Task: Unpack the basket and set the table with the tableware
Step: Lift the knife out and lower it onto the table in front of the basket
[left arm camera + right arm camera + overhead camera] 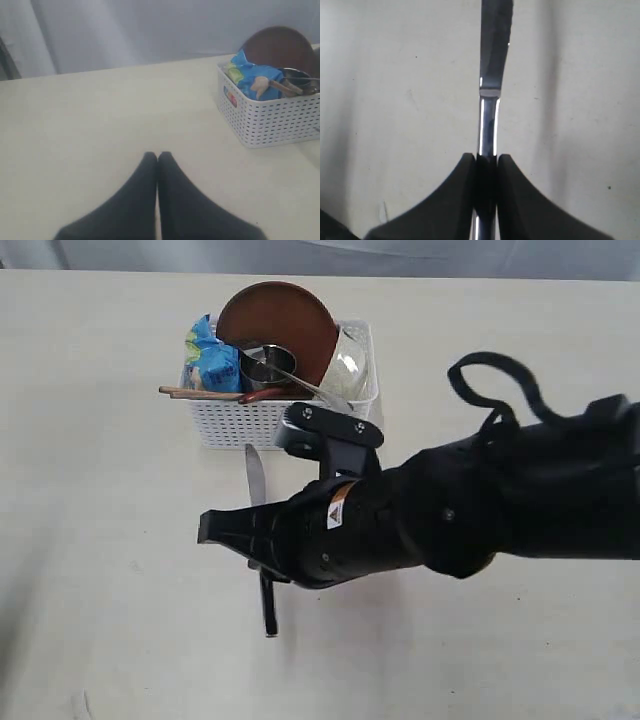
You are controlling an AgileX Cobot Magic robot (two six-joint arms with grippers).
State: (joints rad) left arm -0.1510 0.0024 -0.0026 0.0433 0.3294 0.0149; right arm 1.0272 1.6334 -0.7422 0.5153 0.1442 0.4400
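My right gripper (pixel 487 159) is shut on the handle of the steel knife (pixel 494 50). In the exterior view the knife (pixel 255 475) lies lengthwise just in front of the white basket (pixel 240 425), low over the table (pixel 100 540); whether it touches the table I cannot tell. The basket holds the reddish-brown plate (pixel 280 315), small steel cup (pixel 265 368), wooden chopsticks (pixel 195 393), dark red spoon (pixel 265 394), a steel handle (pixel 318 388) and the white bowl (pixel 350 365). My left gripper (pixel 158 156) is shut and empty, over bare table away from the basket (pixel 265 125).
A blue snack bag (pixel 212 360) stands in the basket's left end. My right arm (pixel 480 510) fills the space in front of and to the right of the basket. A grey wall (pixel 150 30) rises behind the table's far edge.
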